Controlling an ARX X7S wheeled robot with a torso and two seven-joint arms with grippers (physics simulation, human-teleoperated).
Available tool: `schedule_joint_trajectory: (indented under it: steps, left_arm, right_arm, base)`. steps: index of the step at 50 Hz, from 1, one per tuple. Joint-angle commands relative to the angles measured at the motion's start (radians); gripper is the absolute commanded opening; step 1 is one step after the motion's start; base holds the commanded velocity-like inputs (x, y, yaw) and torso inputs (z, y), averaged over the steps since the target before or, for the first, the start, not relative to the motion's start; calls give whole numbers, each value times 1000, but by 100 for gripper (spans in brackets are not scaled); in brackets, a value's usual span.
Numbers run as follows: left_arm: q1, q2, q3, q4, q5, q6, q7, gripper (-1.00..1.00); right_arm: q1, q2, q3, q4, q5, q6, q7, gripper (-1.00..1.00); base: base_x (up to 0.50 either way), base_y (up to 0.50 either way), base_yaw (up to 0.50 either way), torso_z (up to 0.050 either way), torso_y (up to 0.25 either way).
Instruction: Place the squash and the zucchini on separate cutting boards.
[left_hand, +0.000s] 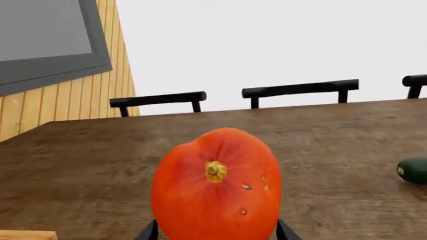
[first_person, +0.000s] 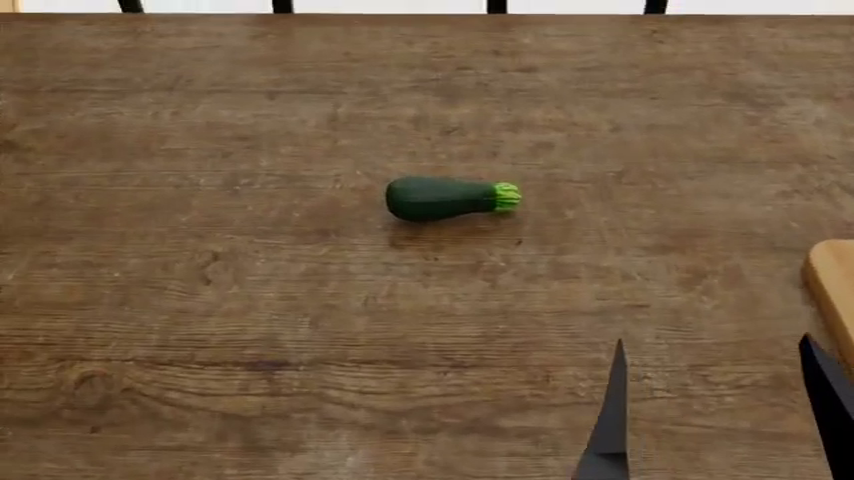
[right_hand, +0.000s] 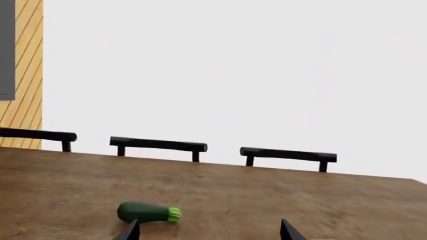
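The orange-red squash fills the left wrist view, with my left gripper shut on it, one dark finger on each side. That gripper and the squash are outside the head view. The dark green zucchini lies on its side mid-table with its light-green stem end pointing right; it also shows as the zucchini and the zucchini. My right gripper is open and empty, nearer than the zucchini and to its right. One cutting board pokes in at the right edge. A tan cutting board corner shows near the squash.
The brown wooden table spreads wide around the zucchini. Black chair backs line its far edge. A slatted wooden wall with a dark-framed panel stands beyond the table's far left.
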Motion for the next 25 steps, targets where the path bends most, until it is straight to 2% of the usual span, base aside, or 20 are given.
schedule_joint_trajectory:
  steps: [1,9,13,15,17,19,20,23,25]
  left_arm:
    - [-1,-5,-9,3,-18,-2,-20,-100]
    - [0,-9,-8,-4,-20,3,-19,-100]
    - [0,-11,-4,-4,-22,1,-19,-100]
    - [-4,-14,-12,-3,-28,-4,-18,-100]
    - [-4,-13,-23,3,-39,-12,-17,-100]
    - [-3,-14,-28,5,-45,-15,-14,-100]
    - [-1,-14,-32,7,-49,-17,-12,-100]
    - [-6,-11,-50,17,-68,-33,-12,-100]
    - [-8,-10,-62,18,-79,-37,-9,-100]
  right_arm:
    - [-5,18,-19,5,1,-28,9,100]
    - [7,18,-47,12,-7,-31,14,100]
    - [13,26,-32,26,20,-29,31,100]
    - [38,41,-23,47,93,-9,36,100]
    - [206,69,-40,93,195,73,70,100]
    - [492,86,-159,193,293,271,79,100]
    - [568,79,-201,220,295,313,54,100]
    - [902,-9,-358,464,300,484,-84,100]
    - [1046,-59,-432,573,270,548,-138,100]
  base:
    - [500,285,0,0,0]
    - [500,281,0,0,2]
    - [500,278,0,0,0]
    - [61,6,0,0,0]
    - [0,0,0,0,5]
    - [0,0,0,0,0]
    - [0,0,0,0,0]
    - [0,0,0,0,0]
    - [0,0,0,0,0]
